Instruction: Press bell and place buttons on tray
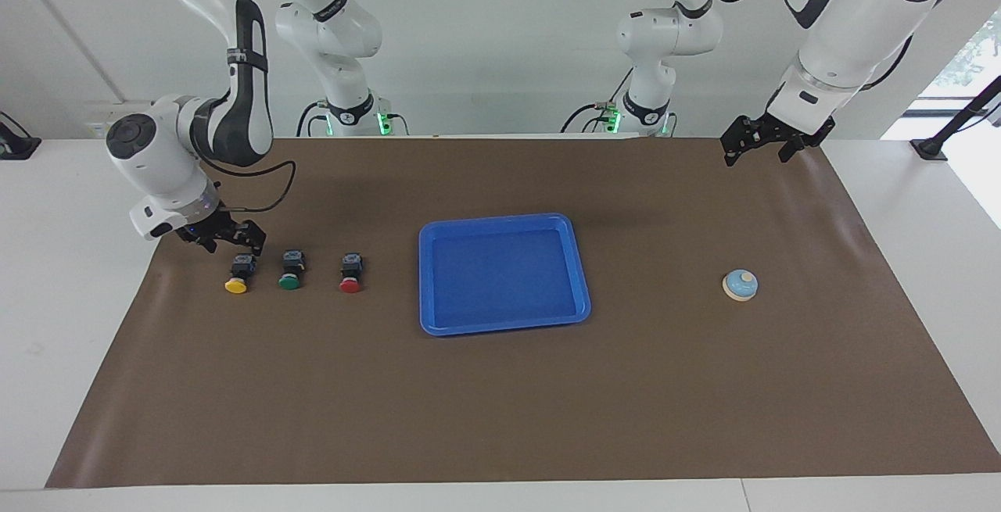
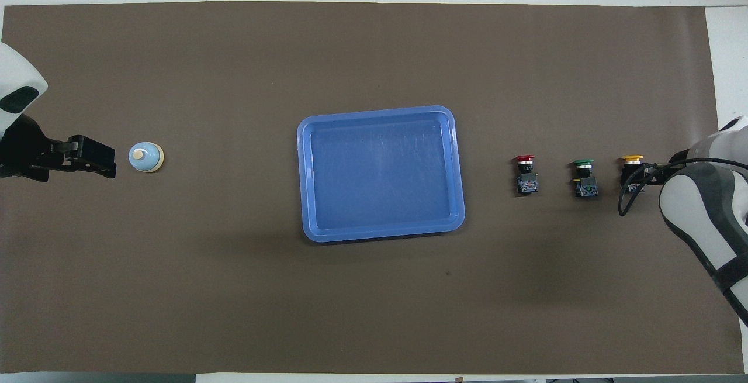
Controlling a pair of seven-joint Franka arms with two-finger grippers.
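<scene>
The blue tray lies empty mid-table. Three buttons lie in a row toward the right arm's end: yellow, green and red. My right gripper is open and low, right by the yellow button's black body; whether they touch I cannot tell. The light-blue bell stands toward the left arm's end. High in the air, my left gripper is open and empty, short of the bell.
A brown mat covers the table, with white tabletop showing past its ends. A black cable loops from the right wrist over the mat beside the yellow button.
</scene>
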